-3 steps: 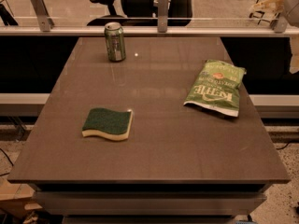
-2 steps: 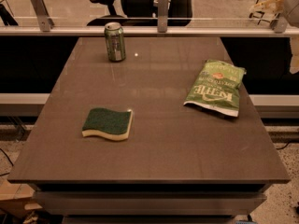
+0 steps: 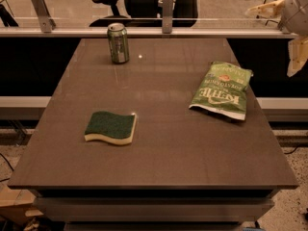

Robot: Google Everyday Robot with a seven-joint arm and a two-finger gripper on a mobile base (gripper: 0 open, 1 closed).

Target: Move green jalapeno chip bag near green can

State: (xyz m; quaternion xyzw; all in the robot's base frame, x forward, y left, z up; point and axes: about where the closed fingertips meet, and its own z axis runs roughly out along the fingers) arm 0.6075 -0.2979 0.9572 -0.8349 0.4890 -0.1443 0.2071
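Observation:
The green jalapeno chip bag (image 3: 221, 90) lies flat on the right side of the table, with white "KETTLE" lettering and a small orange-red mark. The green can (image 3: 118, 43) stands upright at the table's far left-centre edge, well apart from the bag. My gripper (image 3: 272, 41) hangs at the top right edge of the view, above and to the right of the bag. Its pale fingers (image 3: 263, 8) are spread apart and hold nothing.
A yellow sponge with a dark green top (image 3: 110, 127) lies on the brown table (image 3: 159, 162) at front left. A rail with metal posts (image 3: 167, 6) runs behind the table's far edge, with an office chair beyond it.
The gripper has come a little further into view from the top right. The bag, the can and the sponge have not moved.

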